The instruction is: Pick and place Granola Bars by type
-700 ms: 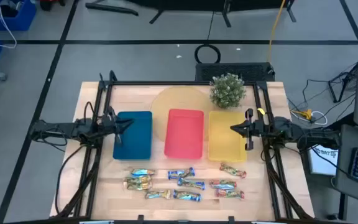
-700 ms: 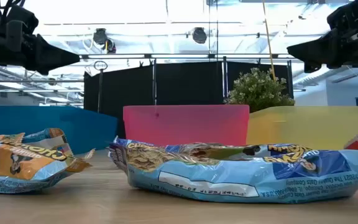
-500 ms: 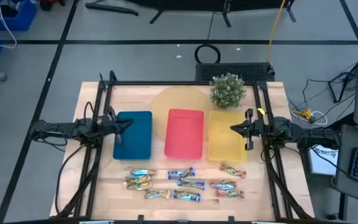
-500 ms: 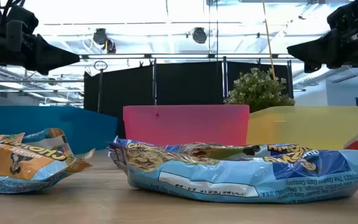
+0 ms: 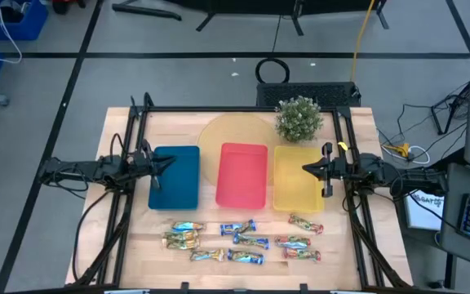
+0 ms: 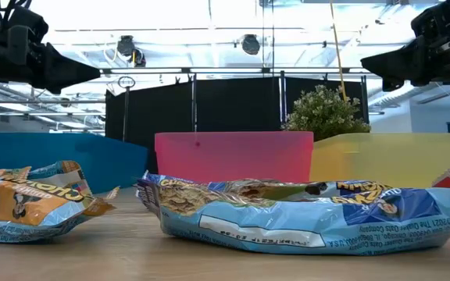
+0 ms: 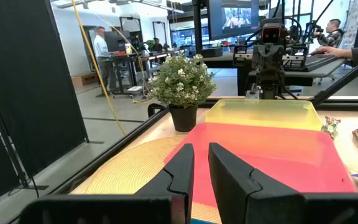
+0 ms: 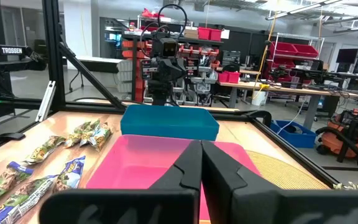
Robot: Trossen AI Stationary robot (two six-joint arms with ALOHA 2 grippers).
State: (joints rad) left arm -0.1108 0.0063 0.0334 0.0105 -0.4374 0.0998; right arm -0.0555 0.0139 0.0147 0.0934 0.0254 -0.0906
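While both arms wait at the bench (image 5: 121, 245) sides, nothing is sorted yet.
Blue tray (image 5: 175, 176), red tray (image 5: 242, 175), yellow tray (image 5: 295, 178) lie empty, plant (image 5: 299, 118) at 12 o'clock; left gripper (image 5: 166, 161) slightly parted, right gripper (image 5: 305, 169) clenched. Granola bars (image 5: 243, 242) scatter at 6 o'clock: probably light, crinkly, slippery; pinch mid-wrapper, minding touching neighbours.

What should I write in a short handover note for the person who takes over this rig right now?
Left gripper: waits over the blue tray, fingers a little apart, empty.
Right gripper: waits over the yellow tray, fingers shut, empty.
Granola bars: all lie loose on the table in front of the trays, mixed by type.
Done: nothing; blue, red tray and yellow tray hold no bars.
Left: sort every bar into a tray by wrapper type.
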